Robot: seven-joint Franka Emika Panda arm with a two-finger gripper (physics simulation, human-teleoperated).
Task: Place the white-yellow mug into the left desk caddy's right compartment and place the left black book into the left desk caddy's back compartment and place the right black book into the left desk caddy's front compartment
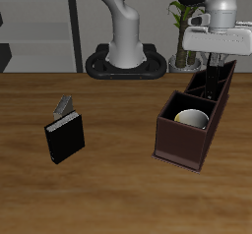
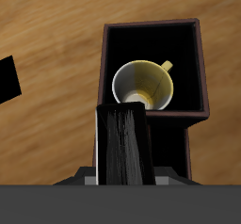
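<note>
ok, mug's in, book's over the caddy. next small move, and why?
Probably lower straight down a little: the tool holds the left black book upright over the left desk caddy's narrow slots, beside the white-yellow mug, and not yet seated.

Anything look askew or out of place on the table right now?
The grey patterned book stands upright, turned at an angle, behind the black book out on the table. The white-yellow mug sits upright in the left desk caddy; nothing spilled.
</note>
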